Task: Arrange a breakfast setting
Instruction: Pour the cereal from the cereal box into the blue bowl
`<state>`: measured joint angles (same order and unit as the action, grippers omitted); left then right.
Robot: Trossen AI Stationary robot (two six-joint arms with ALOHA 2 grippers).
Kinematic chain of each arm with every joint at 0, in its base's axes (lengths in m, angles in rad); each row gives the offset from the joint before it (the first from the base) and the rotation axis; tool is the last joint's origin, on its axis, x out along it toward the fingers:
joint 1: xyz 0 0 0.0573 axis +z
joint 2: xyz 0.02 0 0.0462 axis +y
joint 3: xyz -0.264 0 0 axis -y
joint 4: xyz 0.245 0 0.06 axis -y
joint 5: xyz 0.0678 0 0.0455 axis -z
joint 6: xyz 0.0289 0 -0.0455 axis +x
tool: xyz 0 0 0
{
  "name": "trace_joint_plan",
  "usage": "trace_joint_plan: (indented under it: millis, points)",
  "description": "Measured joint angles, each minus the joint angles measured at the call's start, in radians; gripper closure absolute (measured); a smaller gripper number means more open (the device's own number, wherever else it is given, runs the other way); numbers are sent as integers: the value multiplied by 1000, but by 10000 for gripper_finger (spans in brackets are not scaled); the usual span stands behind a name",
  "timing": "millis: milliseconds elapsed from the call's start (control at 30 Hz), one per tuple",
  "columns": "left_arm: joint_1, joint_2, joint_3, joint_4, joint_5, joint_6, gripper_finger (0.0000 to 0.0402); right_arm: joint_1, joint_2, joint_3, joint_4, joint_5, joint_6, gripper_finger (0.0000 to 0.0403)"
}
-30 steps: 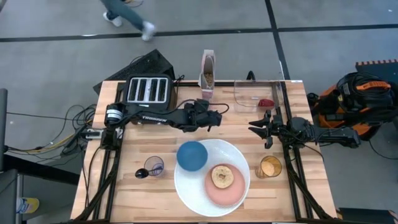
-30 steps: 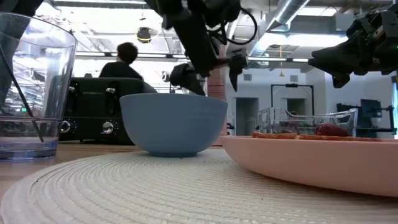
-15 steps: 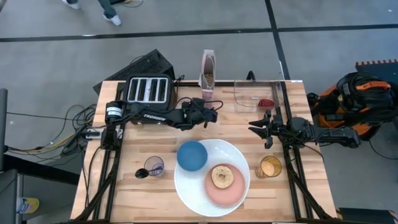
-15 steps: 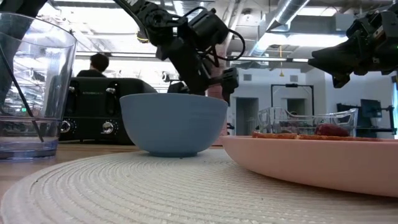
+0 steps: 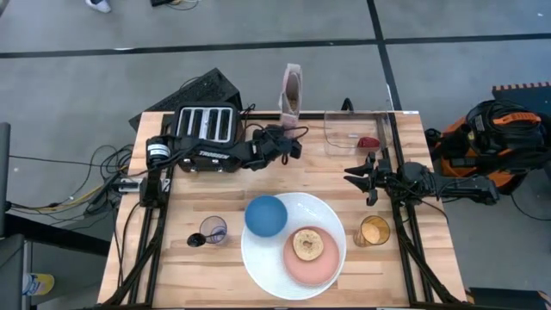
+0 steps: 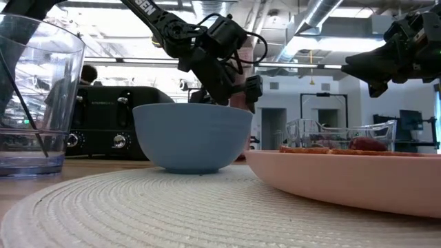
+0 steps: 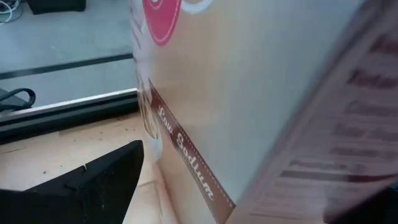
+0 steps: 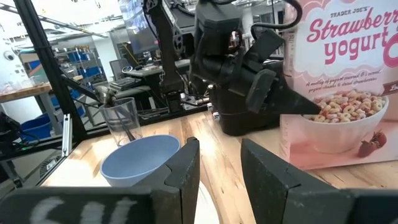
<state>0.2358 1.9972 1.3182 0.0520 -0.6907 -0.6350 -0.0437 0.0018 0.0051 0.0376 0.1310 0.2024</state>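
My left gripper [image 5: 291, 140] is open at the near end of the tall pink-white cereal box [image 5: 293, 95], low on it; its fingers [image 7: 106, 180] stand on either side of the box [image 7: 261, 93]. My right gripper [image 5: 360, 176] hovers open and empty right of the table's middle, and also shows in the low view [image 6: 365, 69]. The large white placemat [image 5: 258, 258] carries the blue bowl [image 5: 265, 215] and the pink plate [image 5: 323, 267], which holds the bagel half [image 5: 307, 244]. The black spoon [image 5: 196, 240] stands in a glass [image 5: 213, 230]. The red fruit [image 5: 368, 142] lies in a clear box [image 5: 349, 129]. My left gripper has the cereal box's lower part [image 8: 311, 134] between its open fingers, coming level from the near-left. One finger [image 8: 292, 102] lies in front of the box's printed face, the other behind it. The box stands upright on the table. I cannot tell whether the fingers touch it.
The black four-slot toaster [image 5: 207, 125] stands at the far left beside my left arm. A glass of orange cereal [image 5: 374, 231] stands right of the white placemat. Bare wood shows at the near left and between the placemat and the far things.
My left gripper has moved a little toward the table's far edge and has come to the cereal box, with the box now between its fingers. The box's top shows a little nearer the far edge than before.
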Motion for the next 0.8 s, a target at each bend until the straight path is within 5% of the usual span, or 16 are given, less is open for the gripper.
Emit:
trace_joint_plan:
  millis: [367, 600, 800]
  points:
    - [12, 86, 0, 97, 47, 32, 1, 2, 3, 0, 2, 0, 0, 264]
    - [14, 99, 0, 169, -13, 99, 1, 3, 13, 0, 4, 0, 0, 264]
    - [36, 97, 1, 173, -2, 56, 29, 3, 18, 0, 4, 0, 0, 264]
